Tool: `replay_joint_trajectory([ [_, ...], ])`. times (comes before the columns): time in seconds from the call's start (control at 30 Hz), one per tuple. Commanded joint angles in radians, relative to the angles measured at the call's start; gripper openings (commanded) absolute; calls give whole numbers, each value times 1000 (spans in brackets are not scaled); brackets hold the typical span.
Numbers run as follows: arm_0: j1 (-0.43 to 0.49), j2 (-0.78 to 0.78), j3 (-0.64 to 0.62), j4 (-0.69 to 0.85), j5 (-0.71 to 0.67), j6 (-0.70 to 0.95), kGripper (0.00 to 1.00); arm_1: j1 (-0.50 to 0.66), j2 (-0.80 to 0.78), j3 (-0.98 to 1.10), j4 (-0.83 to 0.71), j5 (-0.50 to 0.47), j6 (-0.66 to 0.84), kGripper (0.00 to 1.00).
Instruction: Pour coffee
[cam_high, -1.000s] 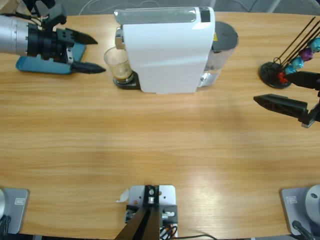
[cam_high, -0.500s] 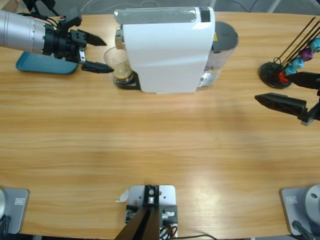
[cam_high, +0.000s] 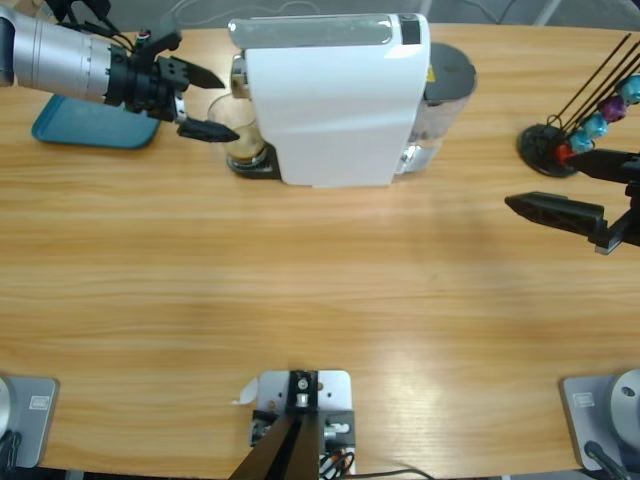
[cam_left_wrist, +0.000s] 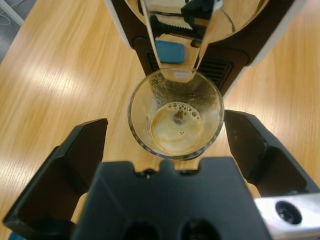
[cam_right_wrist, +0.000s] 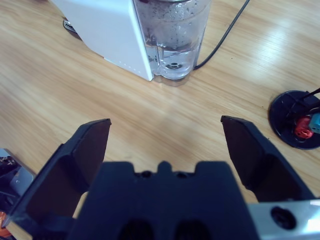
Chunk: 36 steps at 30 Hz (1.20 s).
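High view: white coffee machine (cam_high: 335, 95) half hides glass tumbler (cam_high: 238, 135).

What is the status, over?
Left hand open, straddling glass of coffee under spout. Right hand open, idle. Nothing blocking.

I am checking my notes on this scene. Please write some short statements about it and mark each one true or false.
1. The left tool is open, one jaw on each side of the glass. True.
2. The glass is empty. False: it holds a little tan coffee with foam.
3. The glass stands under the spout of the white coffee machine. True.
4. The right tool is shut on a capsule. False: it is open and holds nothing.
5. The blue tray lies by the capsule stand. False: it is at the opposite end.
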Motion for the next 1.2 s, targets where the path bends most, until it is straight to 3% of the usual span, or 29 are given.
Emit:
replay_joint_trajectory([
  [0.03, -17, 75, -13, -13, 3, 14, 997, -17, 27, 1, 20, 28, -9, 1000],
  [0.5, -38, 116, -50, -14, -17, 14, 920, -17, 35, 1, 18, 36, -9, 1000],
  [0.57, -43, 119, -52, -15, -17, 14, 851, -17, 35, 1, 18, 38, -9, 1000],
  [0.67, -47, 117, -48, -15, -17, 12, 647, -17, 32, 1, 18, 37, -9, 1000],
  [0.8, -49, 116, -38, -15, -33, 12, 628, -17, 27, 2, 18, 38, -9, 1000],
  [0.93, -49, 112, -30, -15, -34, 12, 208, -17, 26, 1, 18, 38, -9, 1000],
  [0.97, -49, 110, -28, -15, -35, 12, 60, -17, 26, 1, 18, 38, -9, 1000],
  [1.0, -49, 107, -24, -15, -39, 12, 0, -17, 25, 1, 19, 38, -9, 1000],
  [1.2, -42, 103, -18, -15, -66, 22, 0, -17, 24, 3, 18, 36, -9, 1000],
])
